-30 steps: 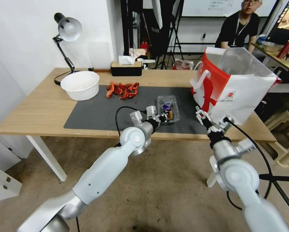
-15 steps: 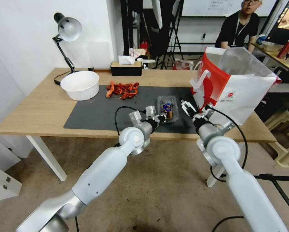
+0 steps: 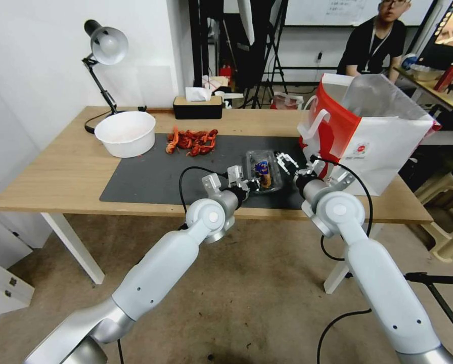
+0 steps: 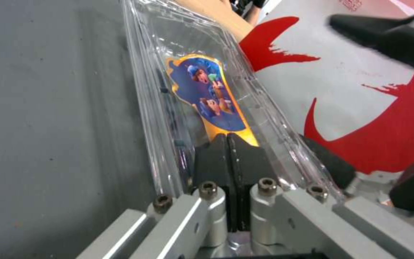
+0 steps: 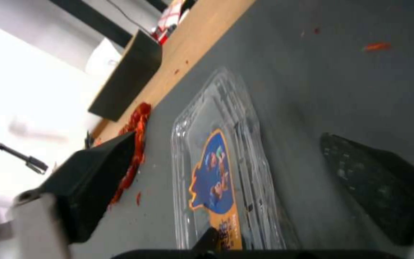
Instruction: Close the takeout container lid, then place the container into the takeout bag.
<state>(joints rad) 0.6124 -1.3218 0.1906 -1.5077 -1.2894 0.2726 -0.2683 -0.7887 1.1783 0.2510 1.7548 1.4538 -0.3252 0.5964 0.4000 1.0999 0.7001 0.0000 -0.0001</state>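
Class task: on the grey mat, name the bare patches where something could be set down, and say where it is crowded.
Bare: the grey mat between the white bowl, the crayfish pile and the left gripper. Crowded: around the takeout container, near the right gripper and takeout bag.

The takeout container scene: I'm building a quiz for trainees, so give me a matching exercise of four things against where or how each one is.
Things:
1. takeout container
2. takeout bag
3. left gripper
4. right gripper

States:
A. open, beside the container's bag-facing side
B. standing open at the table's right end
C. shut, pressing on the lid
D. lying closed on the dark mat

Pairs: 1-D, 2-B, 3-C, 4-A
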